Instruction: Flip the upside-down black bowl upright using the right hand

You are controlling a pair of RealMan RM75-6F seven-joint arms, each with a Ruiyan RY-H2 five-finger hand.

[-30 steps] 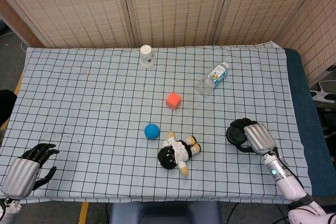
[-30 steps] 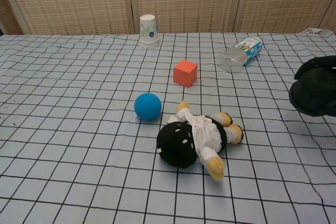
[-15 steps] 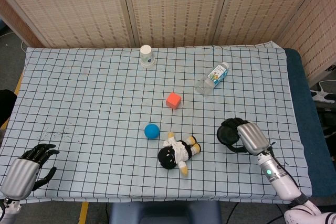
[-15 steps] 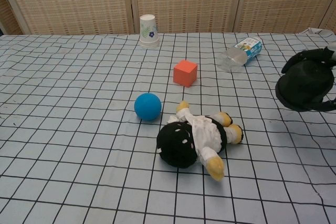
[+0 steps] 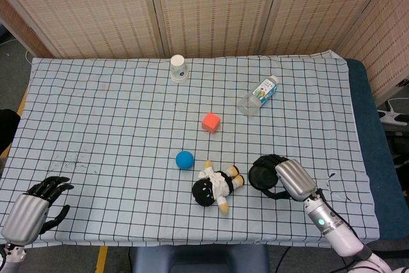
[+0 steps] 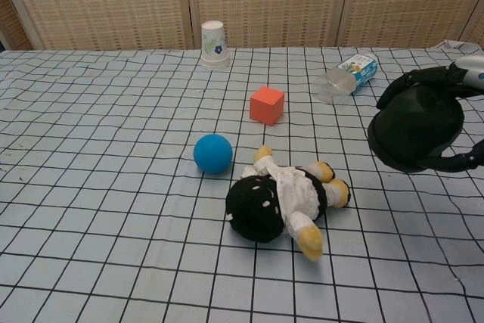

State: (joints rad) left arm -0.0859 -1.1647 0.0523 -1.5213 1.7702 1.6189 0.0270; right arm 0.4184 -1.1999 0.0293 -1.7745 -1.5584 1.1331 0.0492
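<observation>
My right hand (image 5: 289, 179) grips the black bowl (image 5: 263, 174) at the table's right front, just right of the plush doll. In the chest view the black bowl (image 6: 414, 128) hangs above the cloth, tilted, with the dark fingers (image 6: 423, 75) of my right hand (image 6: 454, 111) wrapped over its top and under its lower edge. Only the bowl's outer side shows; its opening is hidden. My left hand (image 5: 33, 204) hovers over the front left corner of the table, fingers spread, holding nothing.
A black and white plush doll (image 5: 216, 185) lies close to the bowl's left. A blue ball (image 5: 185, 159), an orange cube (image 5: 211, 122), a lying water bottle (image 5: 258, 95) and an upturned paper cup (image 5: 177, 67) stand farther back on the checked cloth (image 5: 102, 126).
My right hand has carried the bowl leftward toward the plush doll, lifted off the cloth. The left hand has not moved.
</observation>
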